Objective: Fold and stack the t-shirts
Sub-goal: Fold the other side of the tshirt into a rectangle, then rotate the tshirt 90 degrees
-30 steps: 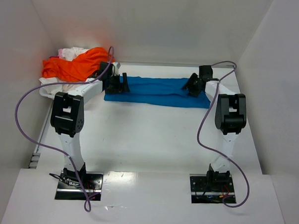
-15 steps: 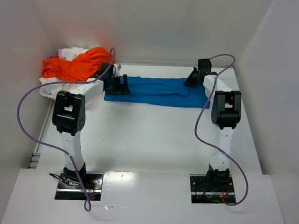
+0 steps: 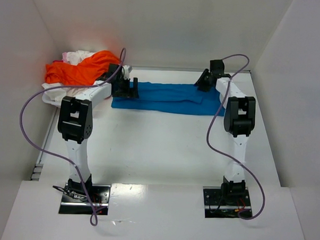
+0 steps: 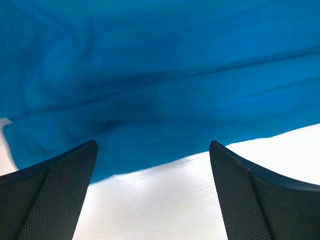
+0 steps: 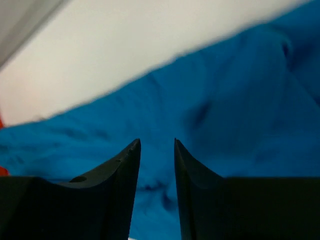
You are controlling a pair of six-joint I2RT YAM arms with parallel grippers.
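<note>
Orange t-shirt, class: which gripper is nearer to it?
Left. The left gripper sits at the blue t-shirt's left end, just beside the orange t-shirt. The right gripper is over the blue t-shirt's far right end, well away.

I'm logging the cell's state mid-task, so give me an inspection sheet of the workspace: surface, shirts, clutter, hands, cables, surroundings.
Surface: white table, with the shirts along its far edge.
Job's things: blue t-shirt lies as a long flat band; orange t-shirt is heaped unfolded on white shirts at far left.
Clutter: nothing seen.
Hands: left hand is open wide over the blue t-shirt's left end; right hand has a narrow gap with nothing between its fingers, over the right end.
Cables: a purple cable loops beside each arm.
Surroundings: white walls on three sides.
</note>
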